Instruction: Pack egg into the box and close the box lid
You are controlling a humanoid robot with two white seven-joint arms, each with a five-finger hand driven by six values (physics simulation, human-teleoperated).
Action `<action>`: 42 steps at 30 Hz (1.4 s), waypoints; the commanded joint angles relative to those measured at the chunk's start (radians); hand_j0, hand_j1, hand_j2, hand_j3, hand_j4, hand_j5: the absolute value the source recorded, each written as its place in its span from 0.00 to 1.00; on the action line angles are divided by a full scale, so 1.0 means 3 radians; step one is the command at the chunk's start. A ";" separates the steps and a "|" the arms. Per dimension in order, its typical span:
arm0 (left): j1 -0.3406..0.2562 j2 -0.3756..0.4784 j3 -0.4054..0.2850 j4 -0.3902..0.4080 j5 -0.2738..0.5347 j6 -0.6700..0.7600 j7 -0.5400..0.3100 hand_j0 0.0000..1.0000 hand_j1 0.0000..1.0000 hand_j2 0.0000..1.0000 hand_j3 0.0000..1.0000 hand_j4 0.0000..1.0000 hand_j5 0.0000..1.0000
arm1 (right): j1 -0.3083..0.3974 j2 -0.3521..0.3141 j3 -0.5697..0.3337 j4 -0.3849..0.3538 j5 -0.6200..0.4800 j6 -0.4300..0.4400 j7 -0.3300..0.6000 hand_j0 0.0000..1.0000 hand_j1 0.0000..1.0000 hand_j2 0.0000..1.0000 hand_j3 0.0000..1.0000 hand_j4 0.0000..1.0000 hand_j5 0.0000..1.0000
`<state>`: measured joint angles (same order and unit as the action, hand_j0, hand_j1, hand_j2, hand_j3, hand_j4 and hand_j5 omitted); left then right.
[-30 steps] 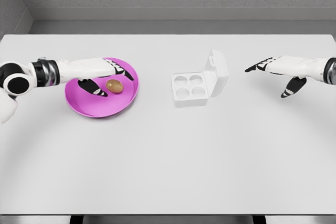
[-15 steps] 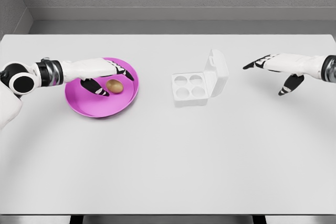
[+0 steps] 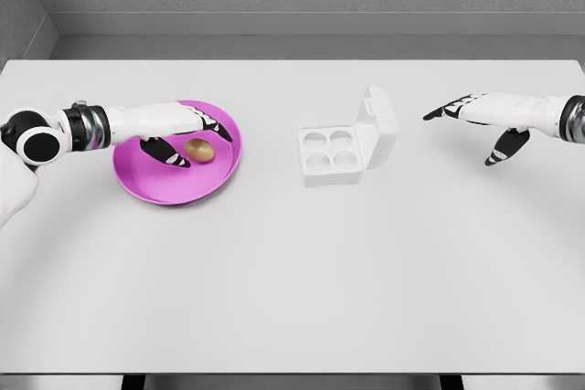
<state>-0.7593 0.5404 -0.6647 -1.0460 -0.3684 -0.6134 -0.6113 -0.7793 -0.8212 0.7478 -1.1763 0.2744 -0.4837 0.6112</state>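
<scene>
A brown egg [image 3: 200, 149] lies on a magenta plate [image 3: 163, 184] at the left of the white table. My left hand [image 3: 187, 134] hovers over the plate with fingers spread around the egg, thumb at its left, fingertips just beyond it; it holds nothing. A white egg box [image 3: 331, 154] sits mid-table with four empty cups, its lid [image 3: 378, 128] standing open on the right side. My right hand [image 3: 475, 125] floats open to the right of the lid, well apart from it.
The white table [image 3: 292, 280] stretches wide in front of the plate and box. A grey wall runs along its far edge.
The left hand has shifted slightly toward the egg since a second ago. The right hand has drifted a little left and up. Egg and box have not moved.
</scene>
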 commanded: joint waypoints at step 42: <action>0.0010 -0.0037 -0.0014 0.0102 0.0006 0.0009 0.0001 0.62 0.62 0.62 0.62 0.62 0.62 | -0.0020 -0.0003 0.0003 -0.0001 -0.0020 0.0007 -0.0001 1.00 1.00 1.00 1.00 1.00 1.00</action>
<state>-0.7547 0.5274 -0.6682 -1.0158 -0.3749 -0.6134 -0.6112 -0.7854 -0.8210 0.7494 -1.1761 0.2739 -0.4837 0.6112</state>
